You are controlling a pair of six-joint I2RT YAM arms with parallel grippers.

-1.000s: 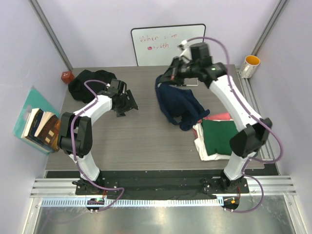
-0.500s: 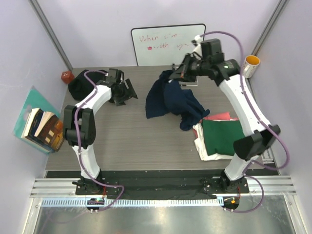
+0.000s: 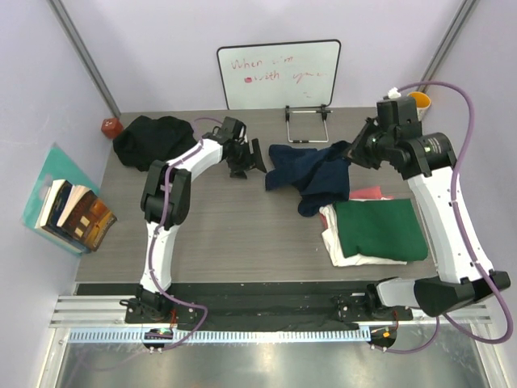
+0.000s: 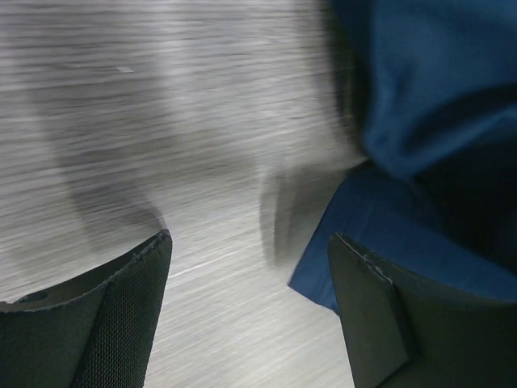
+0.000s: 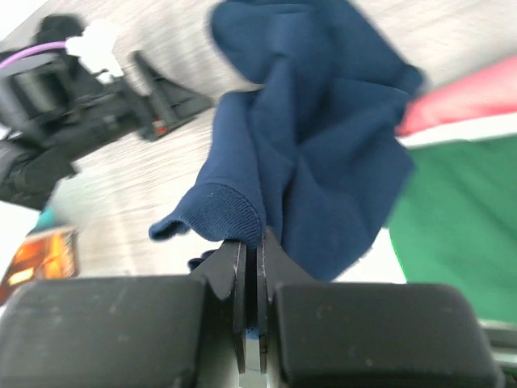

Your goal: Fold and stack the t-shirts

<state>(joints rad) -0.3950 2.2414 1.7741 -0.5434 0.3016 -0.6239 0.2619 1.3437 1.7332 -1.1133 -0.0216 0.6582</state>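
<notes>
The navy blue t-shirt [image 3: 311,174] lies crumpled at the table's middle right, its right end lifted. My right gripper [image 3: 353,151] is shut on a ribbed edge of that navy shirt [image 5: 323,162], pinched between the jaws of the right gripper [image 5: 257,238]. My left gripper [image 3: 257,162] stands open at the shirt's left edge; in its wrist view the left gripper [image 4: 249,242] has bare table between its fingers and navy cloth [image 4: 436,97] by the right finger. A folded dark green shirt [image 3: 378,229] lies on the cream-white one [image 3: 343,252], with pink-red [image 3: 367,192] behind. A black shirt [image 3: 149,137] is heaped at the far left.
A whiteboard [image 3: 279,73] leans on the back wall with a wire stand [image 3: 307,125] before it. A yellow mug [image 3: 418,99] peeks out behind the right arm. A red object [image 3: 111,127] and books [image 3: 73,214] sit off the table's left side.
My right gripper carried the navy shirt to the right and kept its held end high over the table. The left arm swung right from the black shirt to the navy shirt's left edge.
</notes>
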